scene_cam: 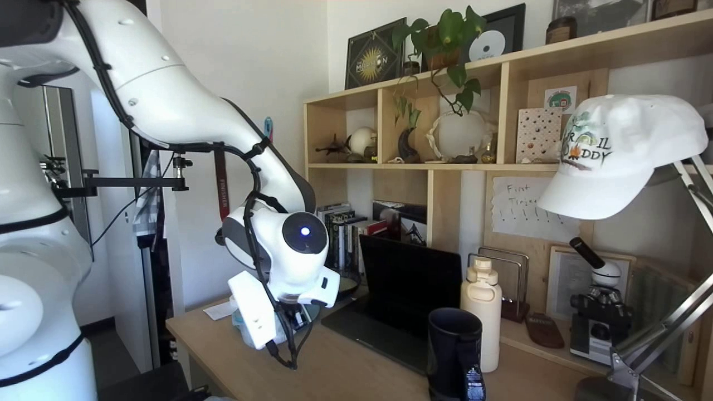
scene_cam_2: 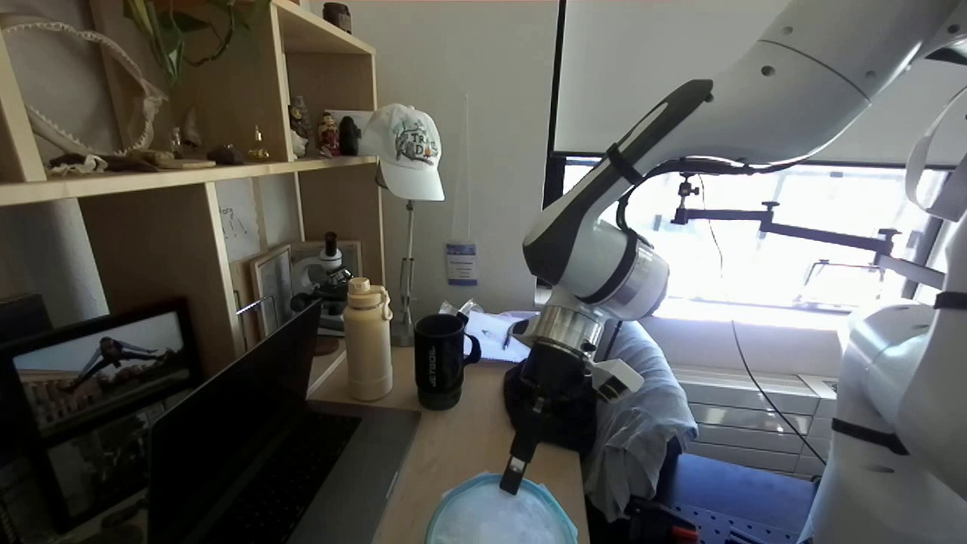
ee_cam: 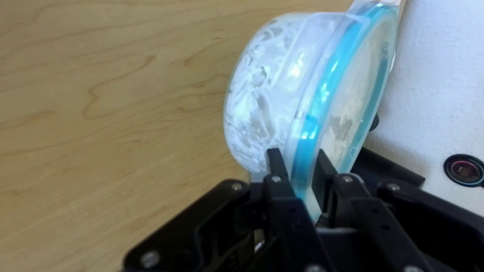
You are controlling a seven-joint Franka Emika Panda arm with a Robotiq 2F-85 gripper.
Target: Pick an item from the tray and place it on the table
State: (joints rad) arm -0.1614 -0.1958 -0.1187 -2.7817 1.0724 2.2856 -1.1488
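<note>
Hand (ee_cam: 298, 162) is clamped on the turquoise rim (ee_cam: 321, 105) of a round lidded container (ee_cam: 261, 98). Wrist view: 9 o'clock finger (ee_cam: 278, 166) against the body side, 3 o'clock finger (ee_cam: 327, 173) over the lid (ee_cam: 351, 90). Container runs from the fingertips toward 12, clear wall, mottled white inside. Desk (ee_cam: 94, 132) fills 9 o'clock, pale wood grain. Can't tell if the base touches the desk or hangs just above it.

In an exterior view the lid faces up, cut off by the bottom of frame, one fingertip over its far edge. Clock from the hand there: laptop (scene_cam_2: 370, 453) open at 9, black mug (scene_cam_2: 440, 370) at 11, cream bottle (scene_cam_2: 368, 344) between 10 and 11, near the mug. Microscope (scene_cam_2: 329, 283) same bearing, behind the bottle. White cap (scene_cam_2: 408, 155) sits over a lamp (scene_cam_2: 409, 272) between 11 and 12. Papers (scene_cam_2: 487, 329) at 12. Crumpled cloth (scene_cam_2: 642, 423) at 2, past the desk edge.

In an exterior view, container is mostly behind the white wrist housing (scene_cam: 255, 312); bluish bits show past its edges. Arm (scene_cam: 184, 106) comes in from 11. Books (scene_cam: 348, 239) at 1, shelving (scene_cam: 504, 111) between 1 and 2, plant (scene_cam: 454, 28) on its top at 1.
</note>
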